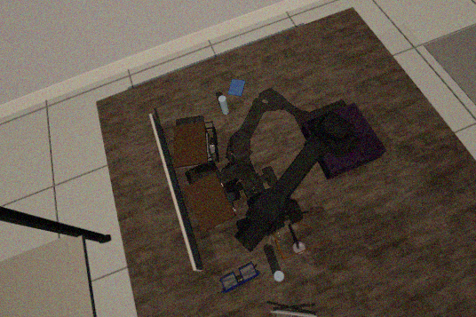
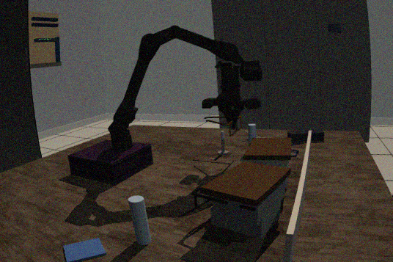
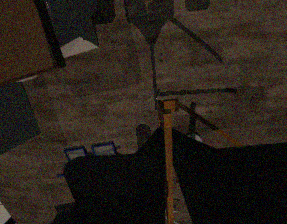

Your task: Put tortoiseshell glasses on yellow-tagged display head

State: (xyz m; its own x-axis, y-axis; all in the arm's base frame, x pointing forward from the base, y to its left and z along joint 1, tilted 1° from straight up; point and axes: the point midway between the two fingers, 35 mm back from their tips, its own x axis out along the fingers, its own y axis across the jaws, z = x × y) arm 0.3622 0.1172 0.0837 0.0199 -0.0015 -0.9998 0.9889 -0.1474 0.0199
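Note:
The tortoiseshell glasses (image 1: pixel 279 246) (image 3: pixel 168 160) show as thin orange-brown lines. My gripper (image 2: pixel 233 122) (image 3: pixel 163 132) is shut on them and holds them in the air, clear of both heads; its fingertips are hidden under the arm in the top view. One display head (image 1: pixel 209 202) (image 2: pixel 269 147) (image 3: pixel 19 40), a grey block with a brown top, is the nearer to my gripper. The other head (image 1: pixel 191 144) (image 2: pixel 247 181) has dark-framed glasses at its front. No yellow tag can be made out on either head.
A long upright panel (image 1: pixel 175 191) (image 2: pixel 302 183) stands behind the heads. Blue glasses (image 1: pixel 240 277) (image 3: pixel 103 149) lie on the table. Pale cylinders (image 1: pixel 278 276) (image 2: pixel 139 220) and a thin post on a round base (image 1: pixel 298 248) (image 2: pixel 222 143) stand around. A blue pad (image 1: pixel 236 87) (image 2: pixel 84 249) lies farther off.

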